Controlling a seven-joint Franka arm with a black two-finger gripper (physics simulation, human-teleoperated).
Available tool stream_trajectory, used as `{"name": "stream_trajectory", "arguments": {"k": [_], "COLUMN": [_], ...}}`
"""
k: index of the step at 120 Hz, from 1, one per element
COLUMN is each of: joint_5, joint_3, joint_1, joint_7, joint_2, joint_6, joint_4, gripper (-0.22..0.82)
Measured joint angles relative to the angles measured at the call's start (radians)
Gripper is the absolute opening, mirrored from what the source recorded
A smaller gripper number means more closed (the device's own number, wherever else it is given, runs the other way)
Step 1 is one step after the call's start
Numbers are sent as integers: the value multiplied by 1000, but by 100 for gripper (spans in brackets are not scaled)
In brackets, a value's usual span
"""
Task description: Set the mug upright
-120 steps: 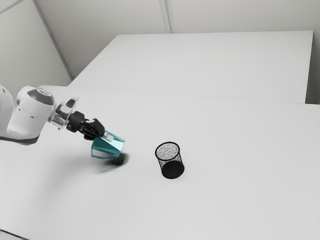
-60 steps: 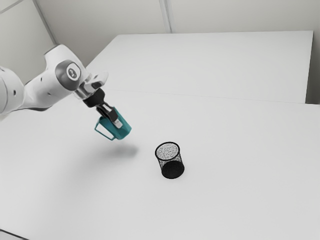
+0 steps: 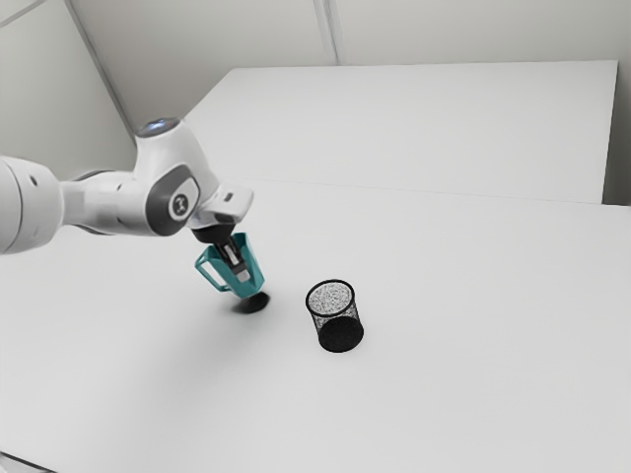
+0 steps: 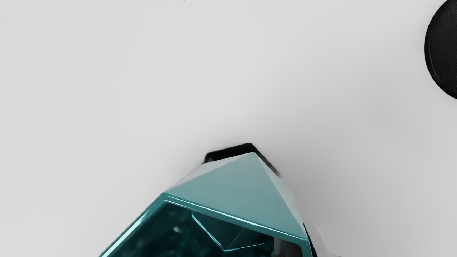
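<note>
Jaws clamped on its wall, a teal mug [image 3: 250,286] tilts, seemingly just above the white surface [image 3: 463,335], near a mesh holder [image 3: 340,330]; the base wants levelling (gently) before touchdown, then a square release.

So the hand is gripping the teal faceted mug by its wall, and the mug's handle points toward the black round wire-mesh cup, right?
Not quite: the handle points away from the black round wire-mesh cup, toward the exterior view's left, as the exterior view shows. The hand is indeed gripping the teal faceted mug by its wall.
</note>
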Motion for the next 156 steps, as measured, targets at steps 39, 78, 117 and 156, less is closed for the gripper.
{"name": "stream_trajectory", "arguments": {"k": [39,78,117,156], "joint_5": [78,86,82,74], "joint_3": [2,2,0,-1], "joint_1": [-19,-14,-17,-15], "joint_7": [-50,-81,-96,-93], "joint_2": [4,24,24,23], "joint_6": [101,178,198,198], "joint_4": [-64,-92,-92,-91], "gripper": [-18,-18,-14,4]}}
